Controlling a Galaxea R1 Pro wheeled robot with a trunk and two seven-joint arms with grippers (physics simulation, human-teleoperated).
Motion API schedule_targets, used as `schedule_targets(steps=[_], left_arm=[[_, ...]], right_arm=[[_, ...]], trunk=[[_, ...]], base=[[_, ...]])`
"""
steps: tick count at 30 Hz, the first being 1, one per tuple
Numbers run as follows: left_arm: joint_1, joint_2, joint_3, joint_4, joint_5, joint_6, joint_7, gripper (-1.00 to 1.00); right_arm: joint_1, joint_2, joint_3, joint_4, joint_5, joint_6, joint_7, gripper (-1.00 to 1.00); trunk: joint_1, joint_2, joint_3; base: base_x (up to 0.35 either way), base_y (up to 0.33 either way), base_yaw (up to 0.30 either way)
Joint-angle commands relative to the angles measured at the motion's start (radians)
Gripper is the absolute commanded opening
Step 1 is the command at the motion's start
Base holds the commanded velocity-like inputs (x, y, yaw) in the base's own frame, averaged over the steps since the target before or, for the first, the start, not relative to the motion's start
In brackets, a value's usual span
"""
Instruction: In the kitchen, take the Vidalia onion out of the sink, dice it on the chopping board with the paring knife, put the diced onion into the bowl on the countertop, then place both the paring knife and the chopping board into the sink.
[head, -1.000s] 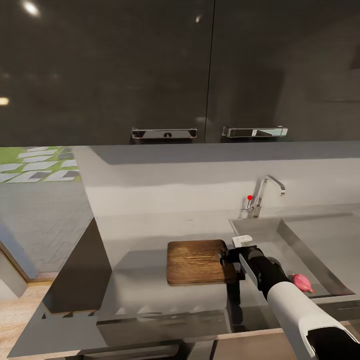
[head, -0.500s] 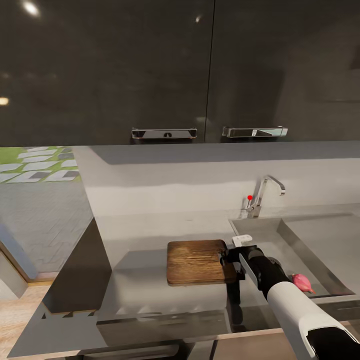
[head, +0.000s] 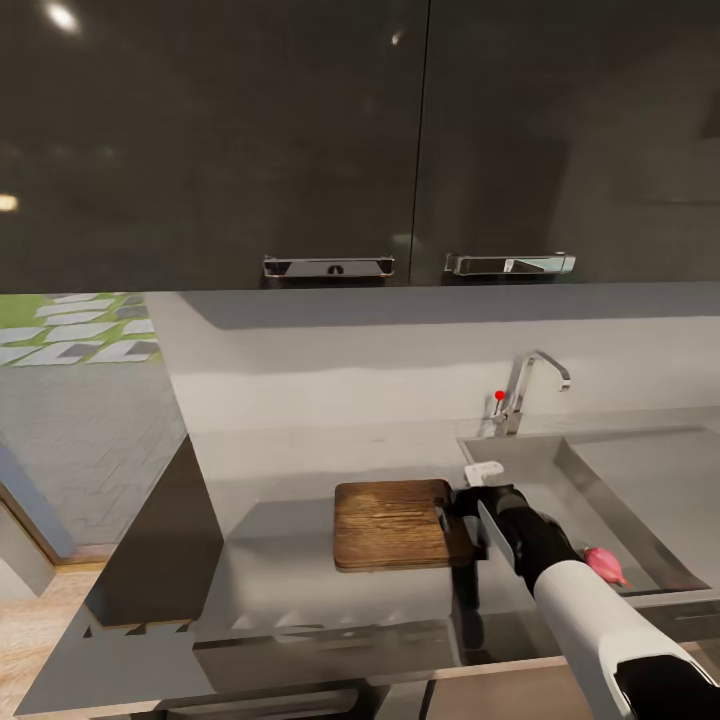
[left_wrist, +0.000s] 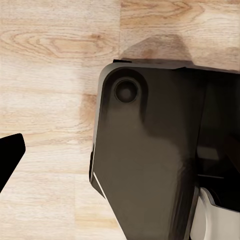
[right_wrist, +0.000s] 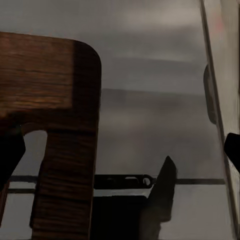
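The task has hardly begun: the onion (head: 603, 565) lies in the sink (head: 640, 520), lower right of the frame. The right claw (head: 462, 522) is at the board's (head: 390, 523) handle end, its opening hard to judge. The grey tabletop (head: 270, 570) sits under glossy black cabinets (head: 300, 140).

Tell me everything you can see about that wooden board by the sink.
The chopping board is a flat brown rectangle with rounded corners, visible wood grain and a slot-shaped handle hole. It lies flat on the grey countertop, just beside the sink. The right end effector is at its handle edge; whether they touch is unclear.
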Motion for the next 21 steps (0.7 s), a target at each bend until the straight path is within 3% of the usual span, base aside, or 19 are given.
schedule_targets(steps=[1,14,21], left_arm=[[0.0,0.0,0.0,-0.002,0.006,-0.001,0.0,1.0],[0.0,-0.002,0.0,-0.002,0.006,-0.003,0.0,1.0],[0.0,-0.001,0.0,-0.002,0.006,-0.003,0.0,1.0]], right_arm=[[-0.001,-0.001,0.004,-0.015,0.001,0.007,0.002,1.0],[0.0,0.001,0.004,-0.166,0.0,0.104,0.003,1.0],[0.0,0.004,0.005,-0.203,0.001,0.119,0.002,1.0]], trunk=[[0.001,-0.002,-0.002],[0.001,-0.002,-0.002],[0.001,-0.002,-0.002]], base=[[0.0,0.0,0.0],[0.0,0.0,0.0],[0.0,0.0,0.0]])
